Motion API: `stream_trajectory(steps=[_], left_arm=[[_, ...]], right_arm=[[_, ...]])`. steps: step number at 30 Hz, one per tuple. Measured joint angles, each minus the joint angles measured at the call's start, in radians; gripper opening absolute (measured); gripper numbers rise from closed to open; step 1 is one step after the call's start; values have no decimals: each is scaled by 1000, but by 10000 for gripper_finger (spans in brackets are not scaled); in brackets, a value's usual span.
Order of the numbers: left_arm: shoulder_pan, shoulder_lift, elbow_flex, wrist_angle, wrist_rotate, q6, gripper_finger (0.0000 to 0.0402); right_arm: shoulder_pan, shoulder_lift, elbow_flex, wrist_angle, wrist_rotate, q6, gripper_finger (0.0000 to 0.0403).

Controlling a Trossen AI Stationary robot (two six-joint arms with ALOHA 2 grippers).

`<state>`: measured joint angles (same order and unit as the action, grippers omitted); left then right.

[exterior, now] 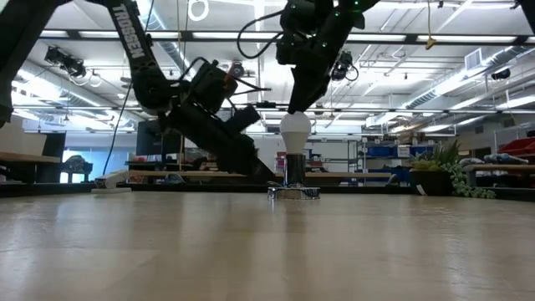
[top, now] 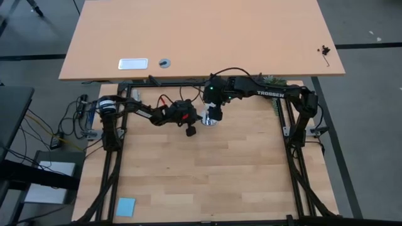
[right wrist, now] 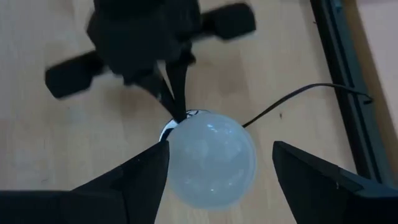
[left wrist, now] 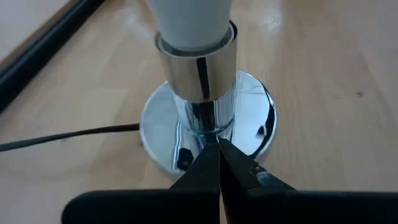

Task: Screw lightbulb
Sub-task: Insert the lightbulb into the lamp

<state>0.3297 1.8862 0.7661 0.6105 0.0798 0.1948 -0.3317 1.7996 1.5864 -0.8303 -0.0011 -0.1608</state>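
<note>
On the wooden table (top: 207,169), near the middle of the high view, the lightbulb (exterior: 294,131) stands upright in a shiny socket (left wrist: 198,62) on a round chrome base (left wrist: 255,124). The right hand (right wrist: 217,165) hangs above it, its 2 fingers wide on either side of the glass. The left hand (left wrist: 217,152), fingers pressed together, points its tips against the socket stem from 9 o'clock. A black cord (left wrist: 62,135) leads from the base.
</note>
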Motion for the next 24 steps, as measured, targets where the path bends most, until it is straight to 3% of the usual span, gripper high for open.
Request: stream_trajectory(steps=[12,21,24], left_arm=[[-17,81,78,-40,1,3,0],[-17,82,77,-41,1,3,0],[-17,83,76,-41,1,3,0]], right_arm=[[-3,-2,-31,-13,1,36,254],[-12,-4,-32,-26,38,468,245],[-9,-4,-33,-19,45,465,253]])
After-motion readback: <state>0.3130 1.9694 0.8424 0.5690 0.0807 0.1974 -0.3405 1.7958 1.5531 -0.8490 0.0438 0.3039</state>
